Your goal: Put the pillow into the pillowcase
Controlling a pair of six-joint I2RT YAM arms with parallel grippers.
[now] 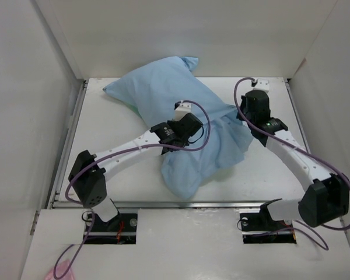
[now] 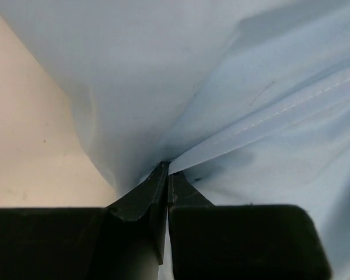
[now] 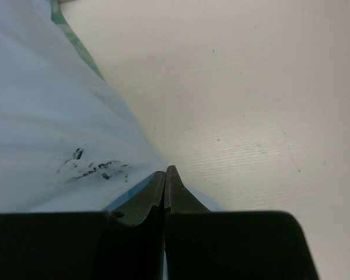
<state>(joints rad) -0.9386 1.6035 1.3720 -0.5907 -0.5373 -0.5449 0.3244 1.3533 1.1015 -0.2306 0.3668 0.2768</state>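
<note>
The pale blue pillowcase (image 1: 181, 122) lies across the middle of the white table (image 1: 111, 146). Its far-left part bulges plump, and its near part lies loose and crumpled. The pillow itself does not show. My left gripper (image 1: 185, 119) sits on the pillowcase's middle. In the left wrist view the left gripper (image 2: 167, 166) is shut on a fold of the blue pillowcase (image 2: 163, 70). My right gripper (image 1: 243, 116) is at the cloth's right edge. In the right wrist view the right gripper (image 3: 165, 170) is shut on the pillowcase's (image 3: 52, 116) rim, where a teal strip (image 3: 67, 28) shows.
White walls (image 1: 23, 105) enclose the table on the left, back and right. Purple cables (image 1: 204, 125) loop off both arms. The arm bases stand in slots at the near edge (image 1: 175, 205). Bare tabletop (image 3: 251, 87) lies right of the cloth.
</note>
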